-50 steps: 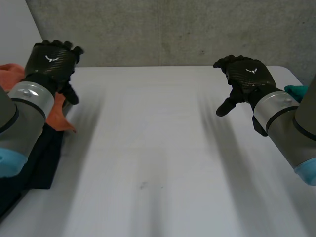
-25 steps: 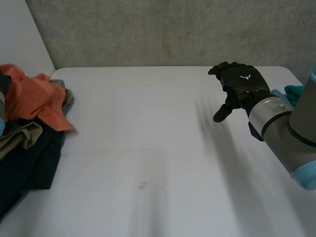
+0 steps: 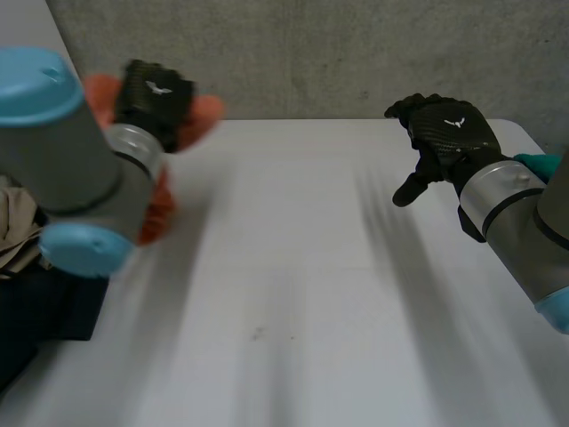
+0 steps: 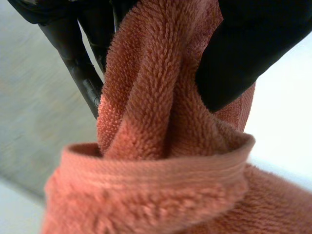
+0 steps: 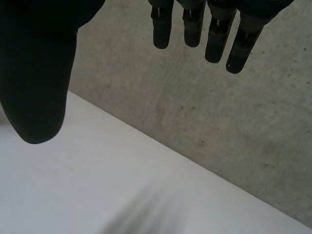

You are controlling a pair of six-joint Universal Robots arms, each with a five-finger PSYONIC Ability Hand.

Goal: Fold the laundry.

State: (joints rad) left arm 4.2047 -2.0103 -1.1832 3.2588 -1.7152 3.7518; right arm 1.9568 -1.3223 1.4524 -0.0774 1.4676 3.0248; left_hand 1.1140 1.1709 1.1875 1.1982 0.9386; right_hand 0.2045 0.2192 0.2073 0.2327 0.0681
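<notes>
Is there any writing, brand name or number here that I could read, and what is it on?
No words or numbers can be read anywhere.
A small white emblem, without letters, marks the back of the left hand; the right hand bears the same.
The orange towel shows no label.

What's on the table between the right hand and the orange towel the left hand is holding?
Nothing: in the head view the white table is bare between the right hand and the orange towel gripped by the left hand.
</notes>
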